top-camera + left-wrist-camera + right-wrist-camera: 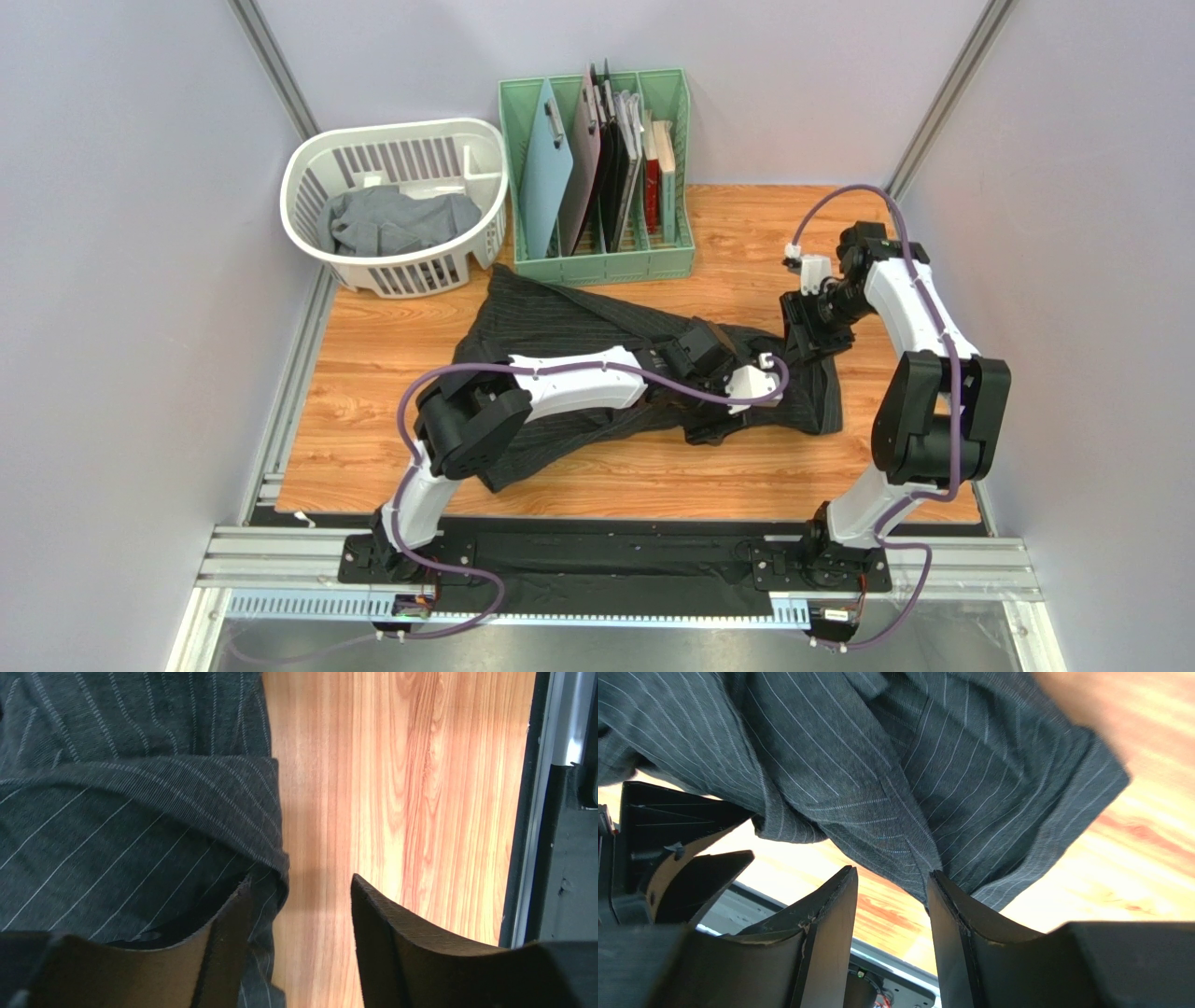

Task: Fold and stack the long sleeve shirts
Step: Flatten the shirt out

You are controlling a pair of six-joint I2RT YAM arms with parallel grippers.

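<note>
We are taking the green plastic rack (596, 259) of boards as our landmark; we are judging the task as barely started.

1. The black pinstriped cloth shirt (561, 322) is lying just in front of the rack on the wooden tabletop (379, 364); it is lying spread out and rumpled, one part trailing away from the rack toward the left arm's base; we are seeing no finished fold in it.
2. The plain mid-grey cloth shirt (400, 220) is sitting crumpled in the white slatted plastic basket (407, 273) just left of the rack; it is not yet on the tabletop, so no stack is forming.
3. The left gripper (748, 385) (302, 903) is hovering in front of the rack over the shirt's right-hand part; its jaws are standing wide apart, one finger over the cloth edge, the other over bare wood, nothing between them.
4. The right gripper (811, 319) (892, 896) is hanging near the rack's right front corner at the shirt's right edge; its jaws are standing parted, a hem touching one fingertip, nothing clamped.

We are counting as remaining: folding both shirts and stacking them.
</note>
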